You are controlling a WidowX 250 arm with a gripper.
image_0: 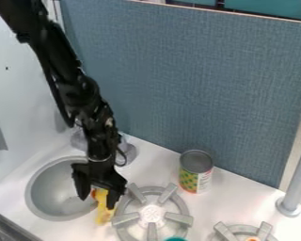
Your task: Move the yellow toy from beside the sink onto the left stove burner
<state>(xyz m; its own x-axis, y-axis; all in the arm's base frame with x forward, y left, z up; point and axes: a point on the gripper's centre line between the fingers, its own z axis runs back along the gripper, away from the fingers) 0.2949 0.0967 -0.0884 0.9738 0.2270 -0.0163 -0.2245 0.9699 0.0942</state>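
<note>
The black arm (75, 84) comes in from the upper left and slants down to the strip between the sink and the stove burner. Its hand (97, 201) is open around a yellow object (103, 212), one finger on either side of it. The object has an orange patch near its upper end, between the fingers; its lower part shows below them, just beside the rim of the sink. Whether it touches the white counter (225, 197) cannot be told.

The sink (43, 190) is a round grey basin set into the counter, with a smooth, sloping wall; the hand covers part of its near-burner side. Behind it stands a grey faucet (129, 151), partly hidden by the arm.

To the right of the hand is a grey burner (123, 220) with raised bars around a pale centre. A sliver of something teal (176, 239) shows at its lower edge. Well apart from the hand, behind the burner, a can (196, 173) stands upright near the blue-grey panel (197, 84). It has a grey top and a label in green, yellow, white and red; its contents cannot be seen.

At the lower right, a second burner (225, 232) has something orange (252, 239) at its centre, near a grey post (296, 181).
</note>
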